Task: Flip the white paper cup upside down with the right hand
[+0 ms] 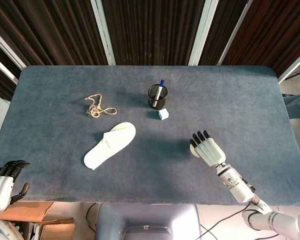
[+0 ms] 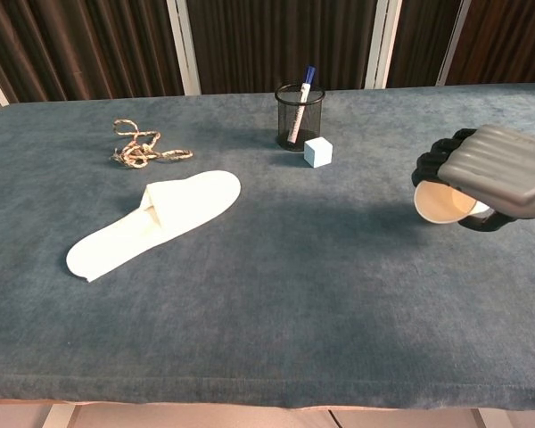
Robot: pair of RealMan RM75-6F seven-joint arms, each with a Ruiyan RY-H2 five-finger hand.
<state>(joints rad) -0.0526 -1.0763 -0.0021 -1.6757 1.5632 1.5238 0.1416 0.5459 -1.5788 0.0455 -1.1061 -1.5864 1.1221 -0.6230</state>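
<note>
The right hand [image 2: 490, 174] gripped the white paper cup [image 2: 444, 203], tipped with its mouth facing left, above the table [image 2: 276, 294] at right. Further left stood a pen holder [image 2: 299, 117], a small cube [image 2: 317, 152], a slipper [image 2: 156, 220] and a string [image 2: 140, 144]; nothing blocked the cup.

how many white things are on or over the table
3: the white slipper lying left of centre, the small white cube beside the mesh pen holder, and the paper cup tipped in the right robot hand.
</note>
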